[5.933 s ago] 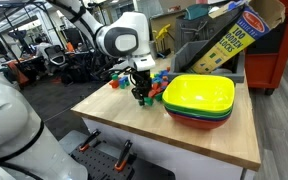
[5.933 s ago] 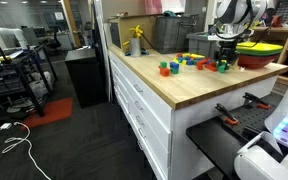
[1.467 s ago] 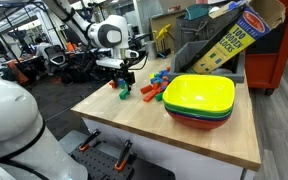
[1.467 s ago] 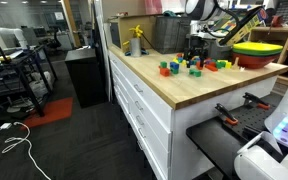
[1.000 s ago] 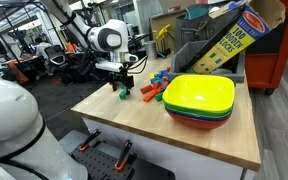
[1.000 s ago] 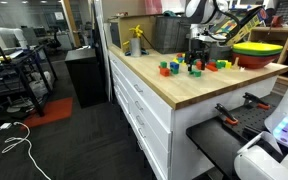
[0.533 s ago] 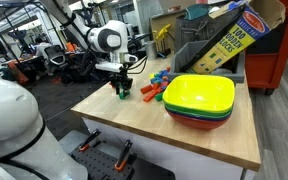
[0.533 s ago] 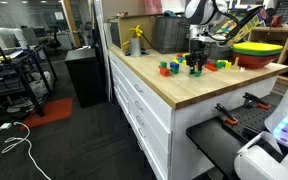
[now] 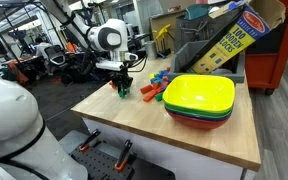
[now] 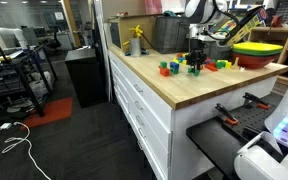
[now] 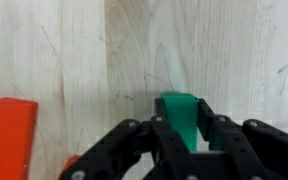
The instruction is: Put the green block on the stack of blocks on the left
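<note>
**Grasp Step: Green Block Gripped, Transfer Pending**

Your pincer (image 11: 189, 138) was pinching the green block (image 11: 180, 106), one finger on either side, down at the wooden tabletop (image 11: 234, 50). A red block (image 11: 12, 135) lay near it. You were at the grasp step. The next move likely called for a clean lift, a carry to the stack of blocks (image 10: 168, 68), and a square, gentle placement. On the yellow box (image 9: 224, 45), "100 WOODEN BLOCKS" could be read.

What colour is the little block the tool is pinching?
The block is green, clearest in the wrist view.
</note>
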